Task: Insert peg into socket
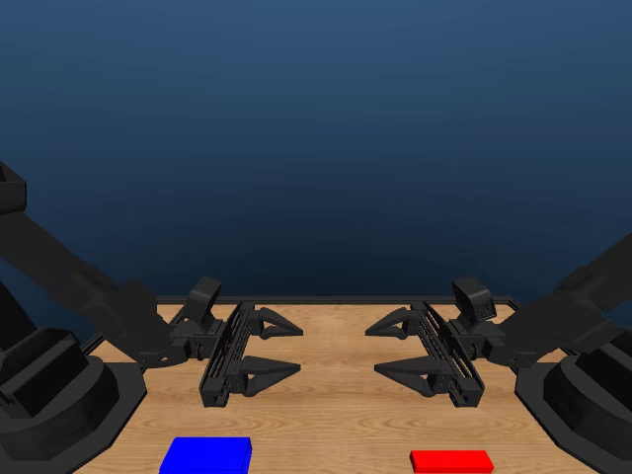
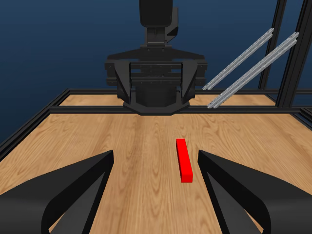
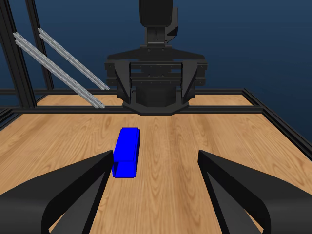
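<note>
Fingers of both grippers stood wide apart and held nothing.

Item, left gripper [image 1: 269, 347]: raised above the wooden table [image 1: 336, 415], jaws spread, pointing toward the middle. Its own fingers [image 2: 78, 187] showed in the left wrist view as two black wedges with wood and the red peg between them.

Item, right gripper [image 1: 400, 346]: likewise raised, jaws spread, facing the left one across a clear gap. Its fingers [image 3: 78, 187] showed as two black wedges in the right wrist view.

Item, peg [image 1: 451, 460]: red bar, lying flat on the table at the near edge of the head view, on the right arm's side, apart from both grippers. In the left wrist view the peg [image 2: 184, 160] lay lengthwise on the wood, ahead of the jaws.

Item, socket [image 1: 206, 455]: blue block, flat on the table at the near edge, on the left arm's side, well apart from the peg. In the right wrist view the socket [image 3: 126, 152] lay ahead of the jaws, untouched.
</note>
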Tool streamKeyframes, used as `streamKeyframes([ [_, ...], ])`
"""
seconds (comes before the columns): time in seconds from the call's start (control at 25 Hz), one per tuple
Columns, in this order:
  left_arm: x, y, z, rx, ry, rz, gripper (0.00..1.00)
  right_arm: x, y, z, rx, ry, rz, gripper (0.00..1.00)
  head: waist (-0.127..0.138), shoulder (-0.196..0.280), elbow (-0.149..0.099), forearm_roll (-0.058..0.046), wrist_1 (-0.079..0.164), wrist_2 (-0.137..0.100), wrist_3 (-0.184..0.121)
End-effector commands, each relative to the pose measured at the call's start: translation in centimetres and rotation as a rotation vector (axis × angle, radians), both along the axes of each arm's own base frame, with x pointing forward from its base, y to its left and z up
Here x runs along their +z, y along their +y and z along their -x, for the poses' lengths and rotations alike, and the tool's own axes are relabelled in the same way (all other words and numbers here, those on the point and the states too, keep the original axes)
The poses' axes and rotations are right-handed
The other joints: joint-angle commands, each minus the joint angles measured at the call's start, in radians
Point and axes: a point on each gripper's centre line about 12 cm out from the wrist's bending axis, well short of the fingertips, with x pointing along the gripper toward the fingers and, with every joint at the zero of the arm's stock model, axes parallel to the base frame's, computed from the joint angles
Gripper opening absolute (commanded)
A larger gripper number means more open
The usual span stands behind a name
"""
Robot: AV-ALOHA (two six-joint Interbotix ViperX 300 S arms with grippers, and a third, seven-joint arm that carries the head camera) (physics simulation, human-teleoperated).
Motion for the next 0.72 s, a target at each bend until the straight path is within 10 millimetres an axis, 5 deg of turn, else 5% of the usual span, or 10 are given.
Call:
streamKeyframes([
  [0.04,1.6,-1.9,0.5,-0.066,-0.116,0.117,1.00,-0.6,0.7,-1.1,-0.044,0.104,-0.070,1.00,0.012,-0.003,-0.041,0.015,0.135,0.060,-0.003],
  [0.36,1.7,-1.7,0.9,-0.071,-0.153,0.124,1.00,-0.3,0.0,0.2,-0.076,0.109,-0.093,1.00,0.027,-0.010,-0.042,0.018,0.153,0.060,-0.015],
  [0.48,1.2,-1.8,1.9,-0.035,-0.069,0.152,1.00,-0.3,0.7,-0.5,-0.055,0.157,-0.093,1.00,0.032,-0.002,-0.041,0.020,0.157,0.057,0.005],
  [0.72,-2.7,-1.7,6.8,0.048,0.266,0.199,1.00,0.3,1.5,-2.3,-0.035,0.195,-0.100,1.00,0.055,0.036,-0.035,0.032,0.179,0.072,0.085],
])
